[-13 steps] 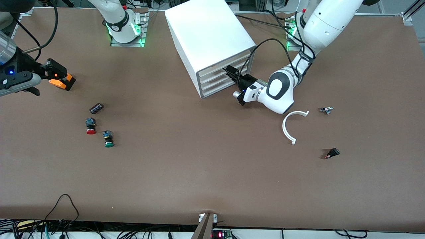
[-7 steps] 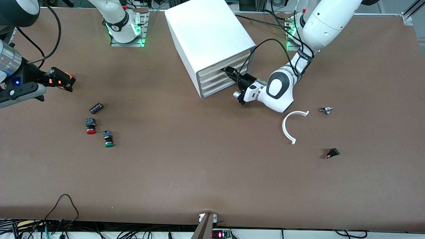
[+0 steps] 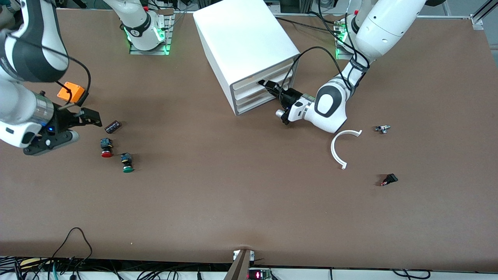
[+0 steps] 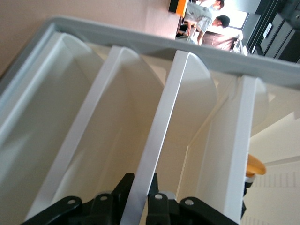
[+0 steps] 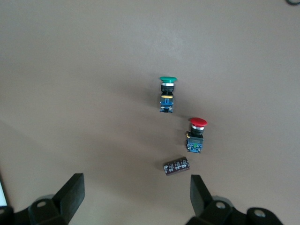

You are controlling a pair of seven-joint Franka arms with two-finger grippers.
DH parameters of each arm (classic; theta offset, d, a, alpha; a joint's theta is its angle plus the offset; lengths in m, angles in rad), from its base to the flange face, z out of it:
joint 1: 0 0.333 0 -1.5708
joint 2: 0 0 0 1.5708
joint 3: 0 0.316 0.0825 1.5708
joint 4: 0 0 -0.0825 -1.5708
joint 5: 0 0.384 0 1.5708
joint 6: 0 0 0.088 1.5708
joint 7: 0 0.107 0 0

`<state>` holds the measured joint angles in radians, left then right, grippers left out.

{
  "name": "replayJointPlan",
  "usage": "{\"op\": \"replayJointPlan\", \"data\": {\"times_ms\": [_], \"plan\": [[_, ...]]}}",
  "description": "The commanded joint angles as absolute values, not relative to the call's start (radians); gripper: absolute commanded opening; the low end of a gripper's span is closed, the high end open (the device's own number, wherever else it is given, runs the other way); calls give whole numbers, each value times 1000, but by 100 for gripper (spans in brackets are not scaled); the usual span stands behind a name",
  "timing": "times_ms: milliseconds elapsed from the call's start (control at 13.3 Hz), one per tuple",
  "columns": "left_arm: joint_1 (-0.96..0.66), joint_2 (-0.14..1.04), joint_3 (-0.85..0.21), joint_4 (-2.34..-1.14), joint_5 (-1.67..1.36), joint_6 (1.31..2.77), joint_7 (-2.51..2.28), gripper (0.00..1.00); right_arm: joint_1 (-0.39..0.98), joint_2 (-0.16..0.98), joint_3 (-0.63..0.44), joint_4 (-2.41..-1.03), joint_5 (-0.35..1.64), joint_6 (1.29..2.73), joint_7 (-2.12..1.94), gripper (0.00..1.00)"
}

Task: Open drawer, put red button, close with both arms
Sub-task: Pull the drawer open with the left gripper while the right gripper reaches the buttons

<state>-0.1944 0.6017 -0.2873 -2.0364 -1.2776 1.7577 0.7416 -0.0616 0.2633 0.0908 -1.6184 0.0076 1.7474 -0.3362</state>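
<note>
The white cabinet (image 3: 245,39) stands at the middle of the table near the bases. My left gripper (image 3: 267,84) reaches into its stack of fronts and is shut on the edge of the drawer (image 3: 251,88). In the left wrist view the fingers (image 4: 123,187) pinch that white front (image 4: 159,140). The red button (image 3: 106,149) lies on its side toward the right arm's end. It also shows in the right wrist view (image 5: 197,136). My right gripper (image 3: 91,118) hangs open and empty over the table beside the small black cylinder (image 3: 113,126), its jaws wide apart (image 5: 136,194).
A green-capped button (image 3: 127,162) lies beside the red one, a little nearer the front camera. A white C-shaped ring (image 3: 340,149), a small metal part (image 3: 383,128) and a small black part (image 3: 389,179) lie toward the left arm's end.
My right arm has swung in from the table's end and come down toward the black cylinder and buttons. My left gripper has stayed at the drawer front, shifting only slightly.
</note>
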Motion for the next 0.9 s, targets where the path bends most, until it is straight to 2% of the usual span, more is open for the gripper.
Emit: {"op": "replayJointPlan", "data": {"times_ms": [0, 150, 225, 375, 600, 825], "plan": [[-176, 612, -259, -2019, -1307, 1759, 735, 21, -72, 290, 92, -1588, 6, 1730, -370, 100], [-158, 606, -252, -2019, -1308, 1807, 718, 22, -83, 304, 92, -1586, -3, 1729, -399, 96], [-143, 606, -252, -2017, -1310, 1812, 703, 23, -81, 319, 92, -1601, -62, 1739, -413, 98], [-120, 601, -252, -2013, -1335, 1830, 686, 24, -119, 383, 84, -1633, -120, 1845, -483, 99], [-83, 601, -250, -1996, -1335, 1833, 675, 24, -155, 391, 74, -1728, -114, 1980, -523, 99], [-55, 594, -238, -1996, -1335, 1845, 672, 25, -187, 391, 71, -1885, -112, 2147, -532, 99]]}}
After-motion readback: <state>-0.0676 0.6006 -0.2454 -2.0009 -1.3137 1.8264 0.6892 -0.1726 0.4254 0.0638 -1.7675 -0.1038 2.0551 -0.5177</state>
